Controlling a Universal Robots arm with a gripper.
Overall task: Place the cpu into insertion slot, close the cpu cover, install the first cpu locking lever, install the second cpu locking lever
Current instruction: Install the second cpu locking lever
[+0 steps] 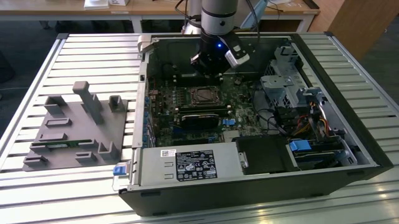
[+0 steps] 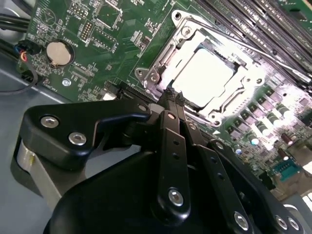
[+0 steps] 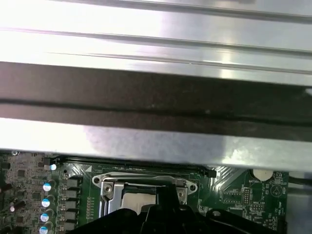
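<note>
The cpu (image 2: 202, 78) is seen in the second wrist view as a pale, brightly lit square lying flat in the insertion slot (image 2: 220, 109), right of centre in the upper half of the frame. The cpu cover (image 2: 187, 41) is seen as a silver frame laid down around it. The gripper (image 2: 171, 100) is held just beside the socket's edge, its fingers drawn together on nothing. In the exterior view, the open computer case (image 1: 324, 154) is set on a slatted metal table (image 1: 93, 51), with a grey fixture block (image 1: 74, 135) at centre left and wooden desks (image 1: 156, 7) along the top.
</note>
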